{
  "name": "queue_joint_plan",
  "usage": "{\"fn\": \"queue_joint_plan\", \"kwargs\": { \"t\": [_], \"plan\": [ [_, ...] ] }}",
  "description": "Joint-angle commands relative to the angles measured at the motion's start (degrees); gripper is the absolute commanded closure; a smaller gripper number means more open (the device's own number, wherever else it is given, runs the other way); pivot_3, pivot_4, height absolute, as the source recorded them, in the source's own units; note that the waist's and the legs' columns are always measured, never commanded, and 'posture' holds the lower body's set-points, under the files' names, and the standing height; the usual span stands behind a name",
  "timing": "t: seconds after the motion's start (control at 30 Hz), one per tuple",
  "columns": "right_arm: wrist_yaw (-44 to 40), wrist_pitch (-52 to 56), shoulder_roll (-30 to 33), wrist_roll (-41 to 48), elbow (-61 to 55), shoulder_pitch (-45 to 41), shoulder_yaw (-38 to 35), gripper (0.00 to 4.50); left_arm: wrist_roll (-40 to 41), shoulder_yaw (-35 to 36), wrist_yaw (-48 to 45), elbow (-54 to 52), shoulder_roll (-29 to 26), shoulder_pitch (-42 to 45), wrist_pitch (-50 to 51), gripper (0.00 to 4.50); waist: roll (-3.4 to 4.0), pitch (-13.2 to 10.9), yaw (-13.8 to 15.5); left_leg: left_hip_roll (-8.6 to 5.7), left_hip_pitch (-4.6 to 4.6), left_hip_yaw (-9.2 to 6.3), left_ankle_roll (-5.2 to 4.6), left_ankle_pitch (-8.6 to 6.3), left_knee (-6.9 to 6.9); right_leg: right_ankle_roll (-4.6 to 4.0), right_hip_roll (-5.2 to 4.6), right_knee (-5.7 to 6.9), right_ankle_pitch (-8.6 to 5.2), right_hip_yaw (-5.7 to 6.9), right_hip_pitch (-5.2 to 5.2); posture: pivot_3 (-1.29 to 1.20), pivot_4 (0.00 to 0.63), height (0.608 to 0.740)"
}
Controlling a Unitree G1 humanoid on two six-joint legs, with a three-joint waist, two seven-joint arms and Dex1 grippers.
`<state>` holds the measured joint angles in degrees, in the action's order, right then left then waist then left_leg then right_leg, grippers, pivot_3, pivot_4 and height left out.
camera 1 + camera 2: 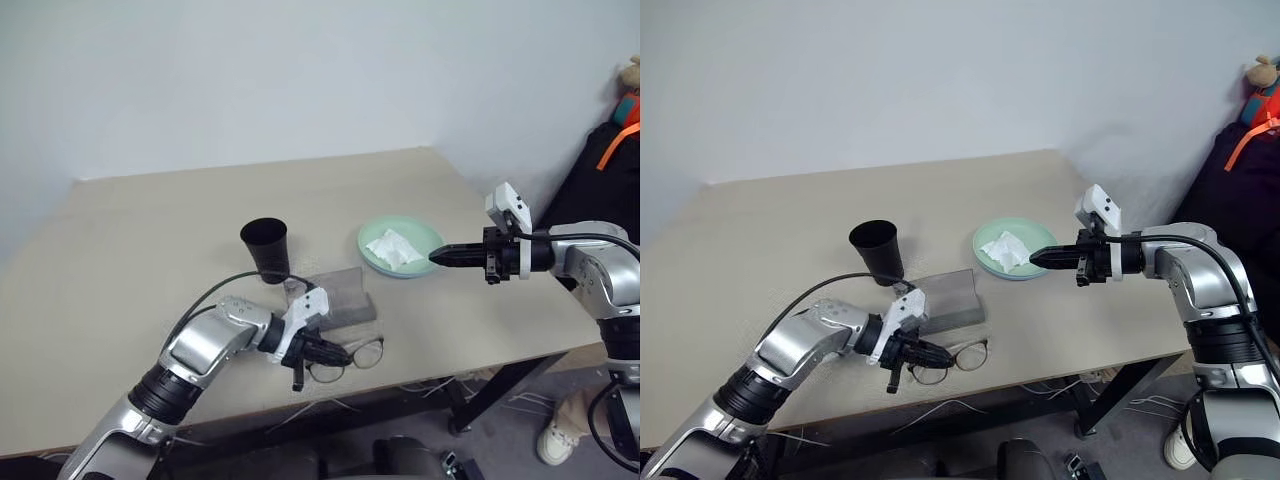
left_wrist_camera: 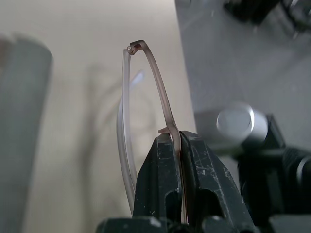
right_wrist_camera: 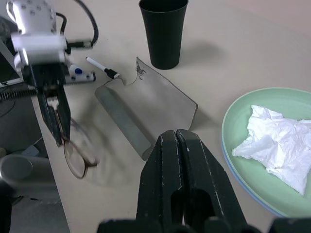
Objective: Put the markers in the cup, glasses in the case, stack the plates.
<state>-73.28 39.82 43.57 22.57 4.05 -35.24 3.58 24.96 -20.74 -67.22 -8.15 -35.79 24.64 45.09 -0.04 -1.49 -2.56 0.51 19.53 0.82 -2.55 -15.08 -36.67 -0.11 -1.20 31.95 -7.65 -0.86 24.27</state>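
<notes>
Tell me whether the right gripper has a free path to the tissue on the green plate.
Probably yes. The right gripper is shut and holds nothing, hovering beside the green plate, and nothing stands between it and the tissue. It would have to open first.

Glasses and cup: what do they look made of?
Glasses, pinched in the shut left gripper: the rim looks like thin translucent brownish plastic rather than metal, smooth, with clear lenses. Cup: probably black plastic, matte with a slight sheen, thin-walled and tapered.
</notes>
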Motion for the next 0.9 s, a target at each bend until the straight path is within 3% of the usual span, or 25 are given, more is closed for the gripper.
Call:
{"fn": "queue_joint_plan", "kwargs": {
  "t": [0.03,0.17,0.37,0.9],
  "plan": [
    [0.0,-0.9,0.3,0.6,-0.4,-1.2,-0.4,4.5,2.3,5.9,-0.7,3.8,0.4,5.7,-0.7,4.48,0.0,0.0,0.0,0.01,0.0,-0.01,0.0,0.0,0.0,0.0,0.03,0.0,0.0,-0.02,0.0,0.0,0.0,0.735],
    [0.2,-1.1,0.0,0.5,-0.1,-1.3,-0.1,4.5,-1.5,7.3,-1.0,14.0,0.4,11.9,-7.2,4.48,0.01,0.0,0.0,0.03,-0.02,-0.05,0.0,0.0,0.01,0.0,0.18,0.0,0.0,-0.12,-0.01,0.0,0.0,0.735],
    [0.6,-1.2,-0.4,0.6,-0.1,-1.5,0.1,4.5,-9.7,3.5,-4.2,26.2,0.4,14.3,-19.5,4.48,0.03,0.0,0.0,-0.01,-0.03,0.01,-0.01,0.0,0.13,0.0,0.26,0.03,0.01,-0.36,0.02,0.0,0.0,0.735],
    [1.5,-0.4,-0.4,1.5,-2.1,-0.6,-0.4,4.5,-14.1,0.6,-7.7,22.8,1.3,7.3,-21.0,4.48,0.02,0.0,0.0,-0.38,-0.01,0.09,-0.27,-0.17,0.1,0.02,0.3,0.1,0.01,-1.19,0.03,0.0,0.0,0.735]
  ]
}}
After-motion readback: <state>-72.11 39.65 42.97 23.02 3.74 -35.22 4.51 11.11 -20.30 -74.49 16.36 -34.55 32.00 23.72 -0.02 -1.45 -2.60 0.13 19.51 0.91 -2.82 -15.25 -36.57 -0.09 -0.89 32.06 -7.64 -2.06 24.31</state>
